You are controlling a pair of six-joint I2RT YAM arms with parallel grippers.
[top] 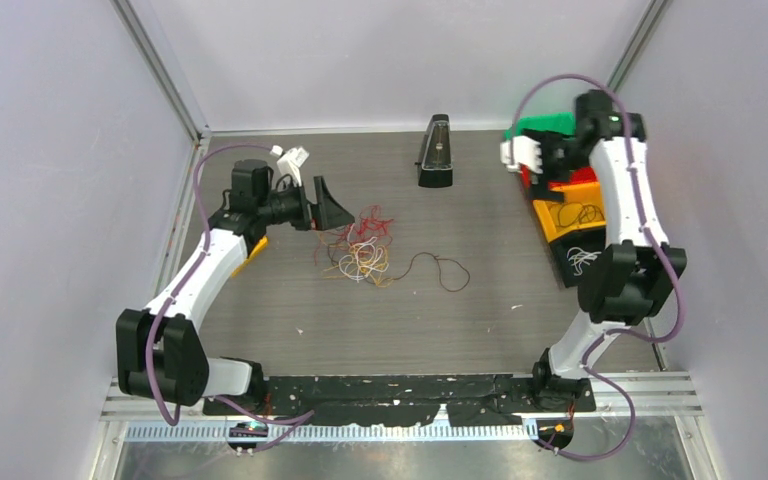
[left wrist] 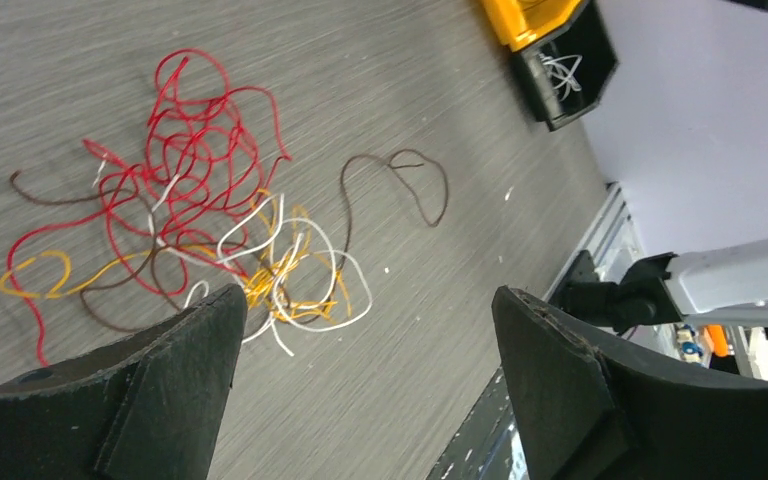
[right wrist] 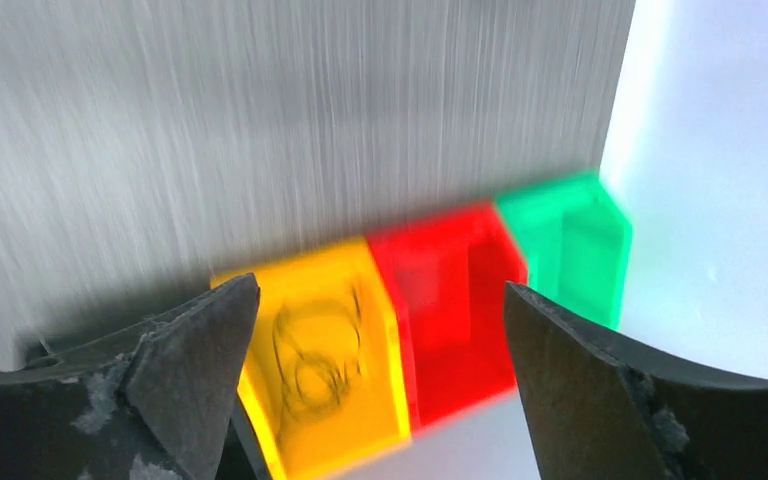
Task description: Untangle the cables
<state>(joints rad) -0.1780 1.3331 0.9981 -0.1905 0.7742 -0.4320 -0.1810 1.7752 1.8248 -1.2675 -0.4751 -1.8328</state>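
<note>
Black wedge (top: 435,152) behind cable tangle (top: 360,250), bins (top: 560,215) well right, bare tabletop (top: 380,330) in front. Left gripper (left wrist: 368,298) gaping beside tangle; right gripper (right wrist: 380,288) spread above bins.

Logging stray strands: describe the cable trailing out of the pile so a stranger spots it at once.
On the grey table, find the colourful tangle at its middle. One dark brown cable trails from the right side in an open loop, alone clear of the knot.
</note>
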